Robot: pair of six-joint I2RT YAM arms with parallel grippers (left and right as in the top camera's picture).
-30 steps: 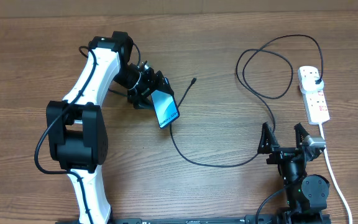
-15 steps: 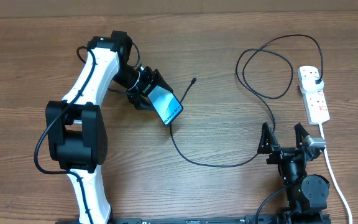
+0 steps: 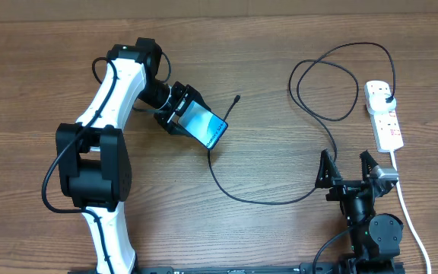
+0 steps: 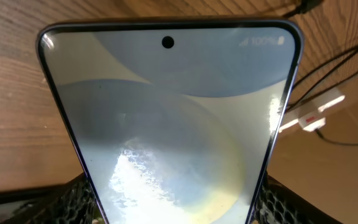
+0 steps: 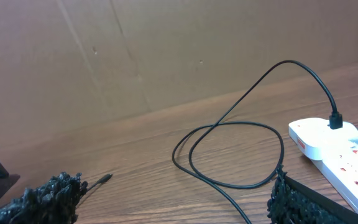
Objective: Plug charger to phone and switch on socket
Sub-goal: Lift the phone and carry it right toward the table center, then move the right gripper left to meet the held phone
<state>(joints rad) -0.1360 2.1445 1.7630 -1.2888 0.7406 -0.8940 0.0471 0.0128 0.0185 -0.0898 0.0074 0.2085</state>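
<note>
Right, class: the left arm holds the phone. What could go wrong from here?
The left fingers grip the phone only at one end; it could slip or twist.
The charger cable passes right by the phone; moving the phone might drag the connector tip away.
The cable also runs by the open right fingers, which could snag it reaching for the power strip.

"100%" on the phone (image 4: 166,124) screen

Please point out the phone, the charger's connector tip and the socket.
phone (image 3: 206,124): overhead view, middle of its screen.
charger (image 3: 237,97): overhead view, its small connector tip.
socket (image 3: 388,125): overhead view, white body by the red switches.
</note>
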